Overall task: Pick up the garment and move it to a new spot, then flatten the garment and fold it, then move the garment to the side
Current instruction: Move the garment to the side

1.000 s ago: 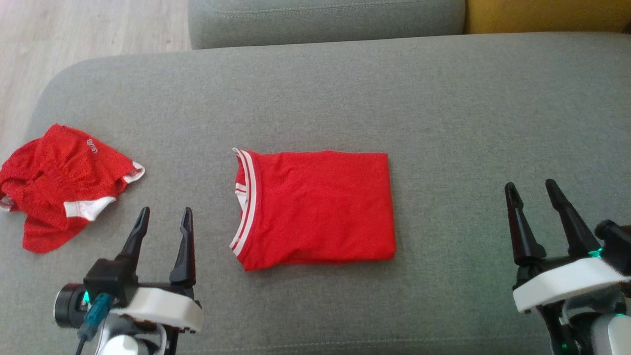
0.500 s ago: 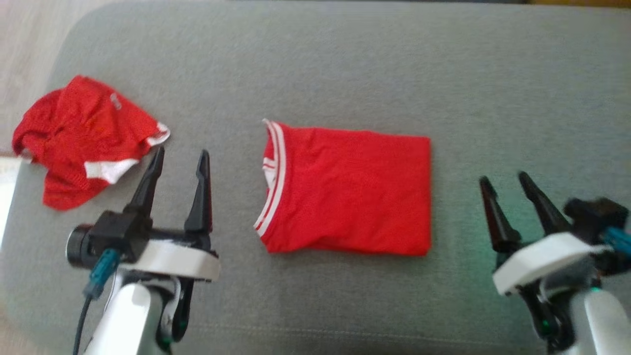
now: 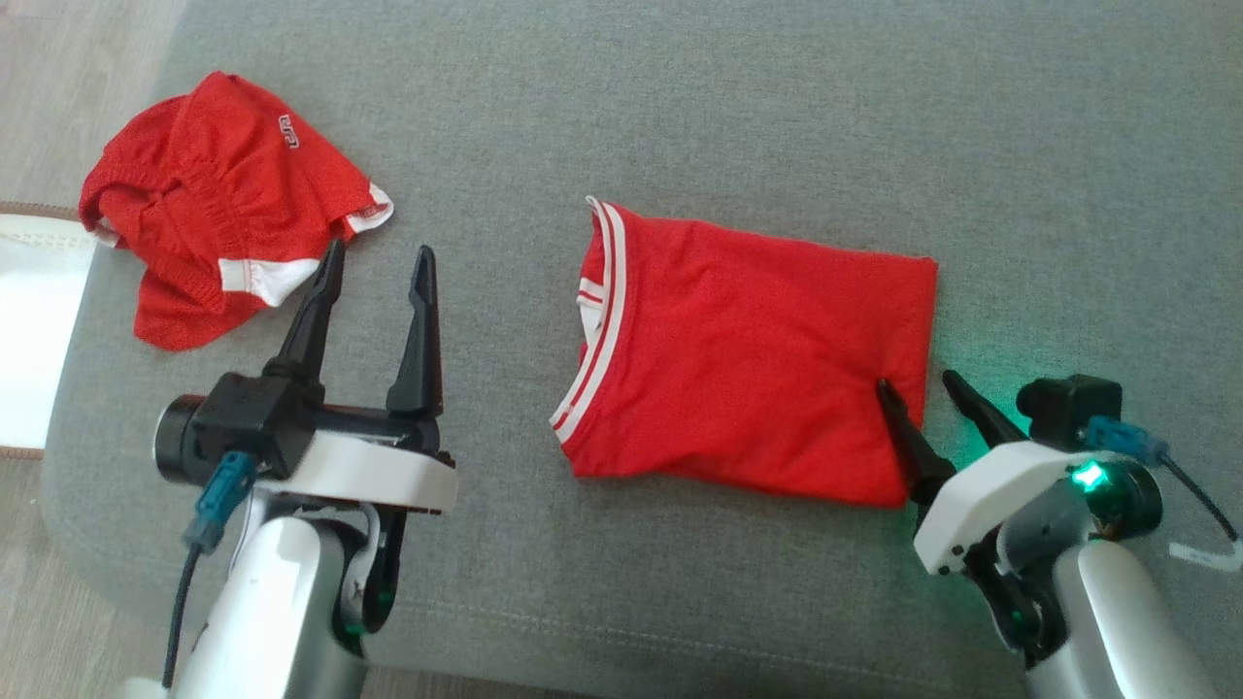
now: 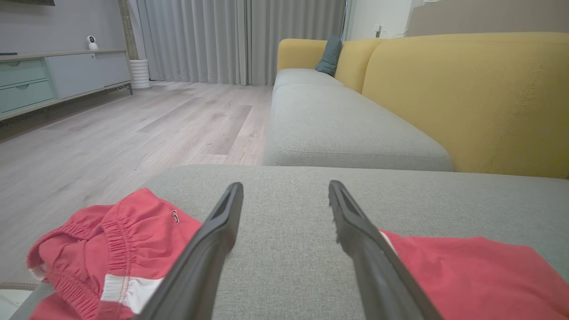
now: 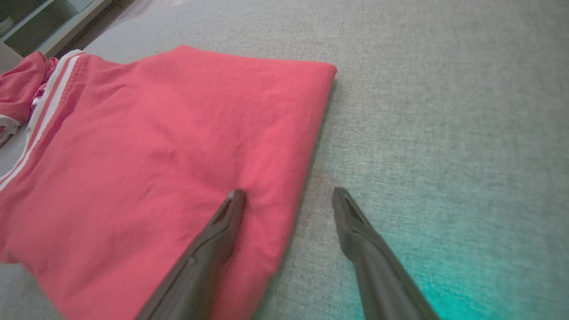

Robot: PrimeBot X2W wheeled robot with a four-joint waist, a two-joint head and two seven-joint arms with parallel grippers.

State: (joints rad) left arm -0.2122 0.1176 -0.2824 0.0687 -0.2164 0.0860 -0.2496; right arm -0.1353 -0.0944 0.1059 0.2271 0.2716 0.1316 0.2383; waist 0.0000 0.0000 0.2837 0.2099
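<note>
The red shirt (image 3: 748, 359) lies folded into a neat rectangle in the middle of the head view, on the grey cushion (image 3: 777, 116). The striped collar is at its left edge. The fold looks finished, so I judge that the step in hand is to move the shirt to the side.

Your right gripper (image 3: 915, 381) is at the lower right with its jaws wide apart and holds nothing. One finger is over the right edge of the cloth and the other over bare cushion; I cannot tell if they touch. Bring it down so that it takes all layers at this edge, not only the top one.

Your left gripper (image 3: 379, 249), at the lower left, is also spread and empty. Please take it to the collar side, so the fold does not fall open. Keep away from the crumpled shorts (image 3: 223, 194) in the upper left.
</note>
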